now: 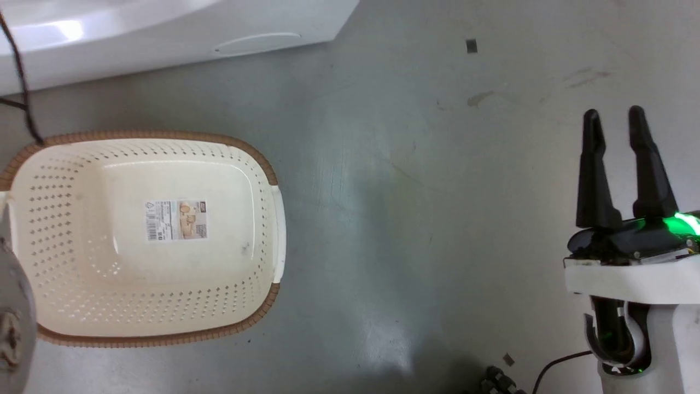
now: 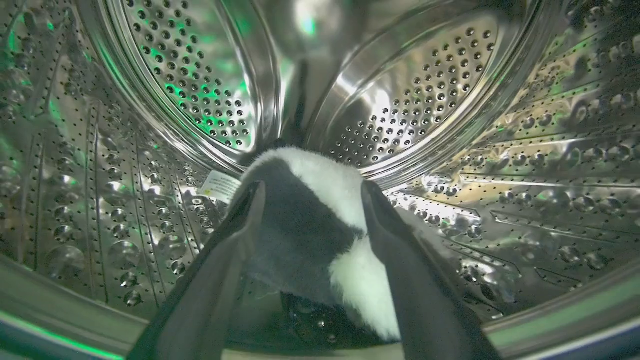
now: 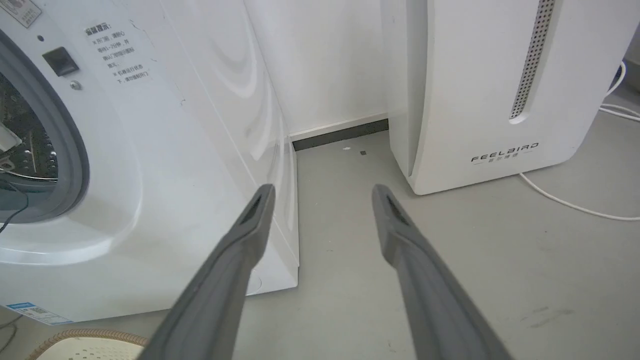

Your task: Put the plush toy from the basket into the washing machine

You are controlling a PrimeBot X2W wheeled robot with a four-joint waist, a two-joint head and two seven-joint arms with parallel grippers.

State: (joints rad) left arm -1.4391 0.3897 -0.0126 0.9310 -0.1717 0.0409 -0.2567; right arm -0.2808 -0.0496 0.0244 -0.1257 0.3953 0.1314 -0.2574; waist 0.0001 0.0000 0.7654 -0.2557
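In the left wrist view my left gripper (image 2: 312,184) reaches inside the washing machine's perforated steel drum (image 2: 435,95). The black-and-white panda plush toy (image 2: 320,220) lies between its fingers, which stand as wide apart as my open right gripper's. A white tag (image 2: 220,186) shows beside the plush toy. The cream basket (image 1: 262,158) sits on the floor at the left of the head view, holding nothing but its paper label (image 1: 176,220). My right gripper (image 1: 615,114) hangs open over bare floor at the right. The washing machine (image 3: 165,150) with its grey gasket (image 3: 75,150) is at the left of the right wrist view.
The white FEELBIRD appliance (image 3: 475,100) stands right of the washer, with a white cable (image 3: 565,200) trailing on the floor. A black cable (image 1: 22,82) hangs by the basket's far left corner. Grey floor (image 1: 410,219) spreads between the basket and my right arm.
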